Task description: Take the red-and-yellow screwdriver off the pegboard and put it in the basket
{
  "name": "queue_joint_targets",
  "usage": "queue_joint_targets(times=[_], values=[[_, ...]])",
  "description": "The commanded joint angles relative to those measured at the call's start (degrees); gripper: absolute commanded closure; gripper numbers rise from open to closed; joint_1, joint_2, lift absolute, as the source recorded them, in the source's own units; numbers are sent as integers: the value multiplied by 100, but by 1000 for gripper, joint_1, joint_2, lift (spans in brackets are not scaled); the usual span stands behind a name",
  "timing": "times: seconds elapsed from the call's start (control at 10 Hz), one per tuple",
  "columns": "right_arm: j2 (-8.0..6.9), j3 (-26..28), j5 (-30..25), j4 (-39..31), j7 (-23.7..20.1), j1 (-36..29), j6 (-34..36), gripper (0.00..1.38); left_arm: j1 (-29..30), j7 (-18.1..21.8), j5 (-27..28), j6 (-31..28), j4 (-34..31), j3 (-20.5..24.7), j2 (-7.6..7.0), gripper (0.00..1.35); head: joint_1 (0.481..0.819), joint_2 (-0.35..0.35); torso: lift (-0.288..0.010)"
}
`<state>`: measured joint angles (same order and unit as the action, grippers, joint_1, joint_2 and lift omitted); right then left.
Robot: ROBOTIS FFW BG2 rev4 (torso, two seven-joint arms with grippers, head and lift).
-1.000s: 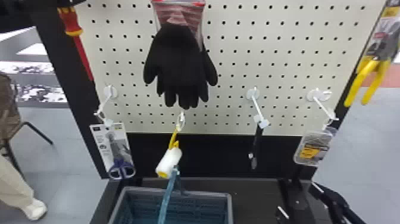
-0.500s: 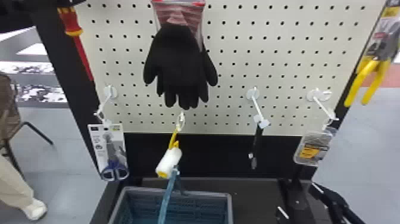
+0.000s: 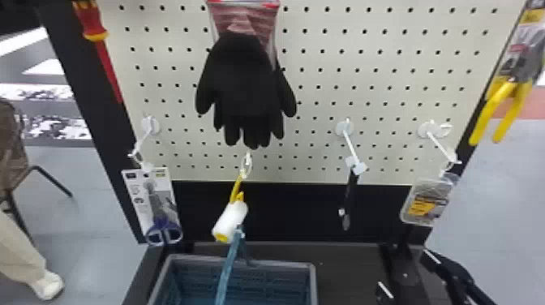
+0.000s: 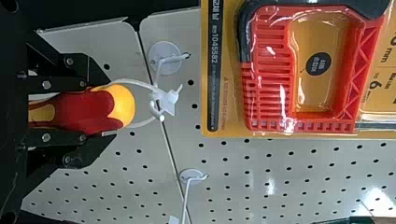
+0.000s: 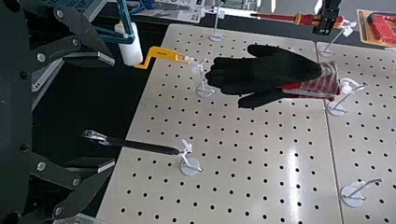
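- While one left hand (image 3: 20, 12) is clamped on one red-and-yellow screwdriver (image 3: 92, 22) at the pegboard (image 3: 324, 61), one right hand (image 3: 401, 267) has its fingers apart;
- blade down, handle up; long axis steep, slightly tilted;
- one basket (image 3: 284, 265), below; one roller (image 3: 230, 221), hanging.

Head view from high before the pegboard (image 3: 352, 61), facing forward and down past its lower edge, mid-range, left wrist view facing it close up, right wrist view facing it from farther back, gloves (image 3: 243, 85) common to head and right wrist views
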<state>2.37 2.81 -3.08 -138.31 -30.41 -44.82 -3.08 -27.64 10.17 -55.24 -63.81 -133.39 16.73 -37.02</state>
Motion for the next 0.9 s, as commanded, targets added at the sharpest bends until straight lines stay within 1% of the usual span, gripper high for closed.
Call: queue_joint_targets(times=[0.0,0.3,0.5,0.6,0.7,0.8], values=[[9,0,-9,0,0,-12,0,496,35,-59,-119,0,-14,32,-33,1024,549,0,-100],[27,0,-9,-28,0,-37,79,496,318,-305,-409,18,-267,243,-51,1024,549,0,-100],[44,0,-18,-28,0,-25,114,496,281,-349,-462,35,-309,216,-77,1024,549,0,-100],[71,-44,-18,-28,-9,12,123,496,208,-349,-453,35,-309,190,-112,1024,549,0,-100],[115,-70,0,0,-9,62,132,496,109,-349,-435,44,-309,137,-121,1024,549,0,-100],[124,-88,18,14,0,74,132,496,35,-349,-427,70,-309,102,-121,1024,549,0,-100]])
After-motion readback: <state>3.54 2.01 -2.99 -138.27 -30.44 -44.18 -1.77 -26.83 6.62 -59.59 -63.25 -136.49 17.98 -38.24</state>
